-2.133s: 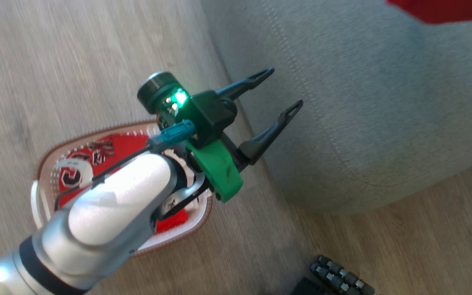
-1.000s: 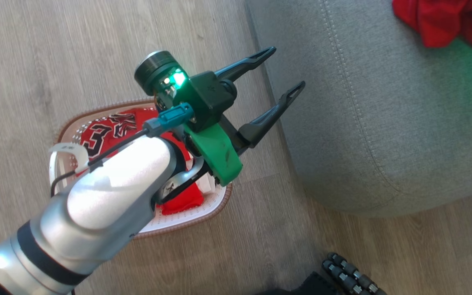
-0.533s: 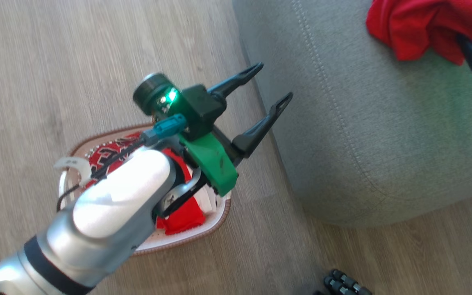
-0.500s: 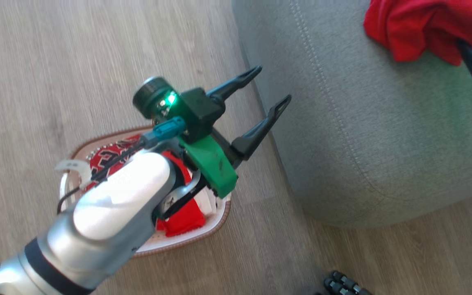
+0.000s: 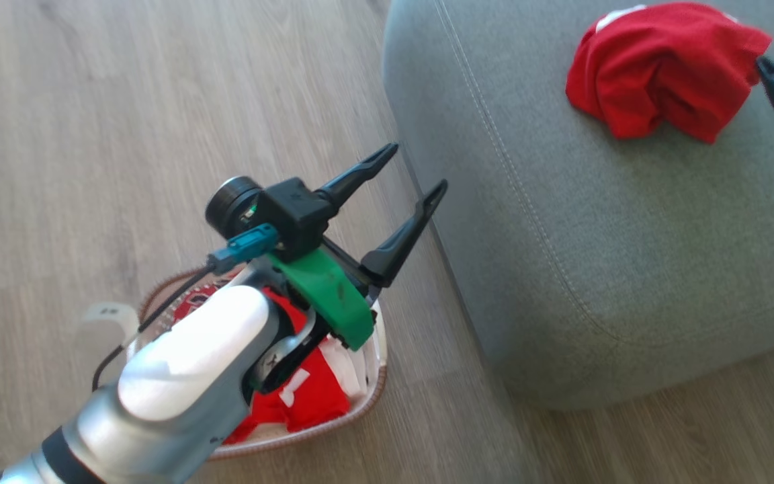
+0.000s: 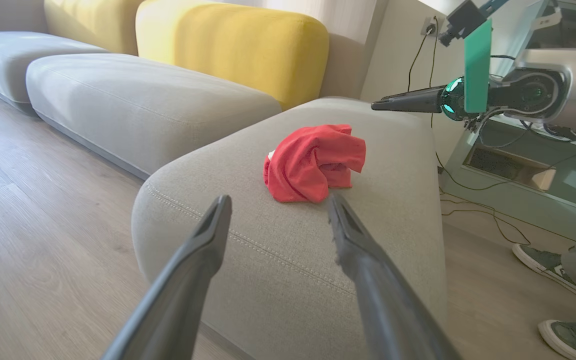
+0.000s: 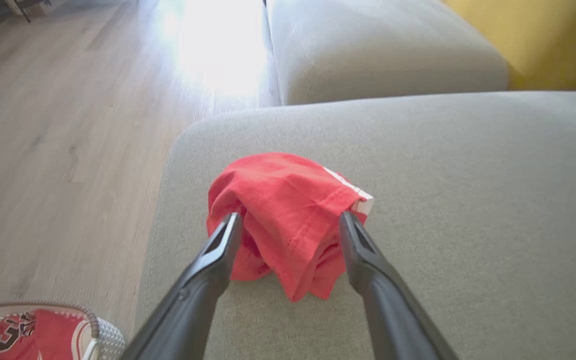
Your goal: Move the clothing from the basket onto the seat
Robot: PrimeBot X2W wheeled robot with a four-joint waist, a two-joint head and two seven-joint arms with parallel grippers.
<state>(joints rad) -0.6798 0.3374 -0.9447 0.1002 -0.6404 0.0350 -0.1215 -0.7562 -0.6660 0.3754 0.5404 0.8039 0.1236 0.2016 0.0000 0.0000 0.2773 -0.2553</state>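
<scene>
In the head view, a red crumpled soft garment [image 5: 656,67] with white trim lies on the large grey fabric sofa seat [image 5: 629,222] toward 1 o'clock. The right tool [image 7: 290,216] is open, with its dark fingers spread either side of the garment and nothing held. The left wrist view shows its tip clear of the cloth.

The left tool [image 5: 418,166] is also open and empty, pointing toward 1 o'clock above the small white perforated plastic basket with a brown woven-look rim [image 5: 379,343]. That basket sits on the pale wooden plank floor [image 5: 125,134] at 7 o'clock. In it lies a red jersey with black-and-white numerals [image 7: 23,335].
</scene>
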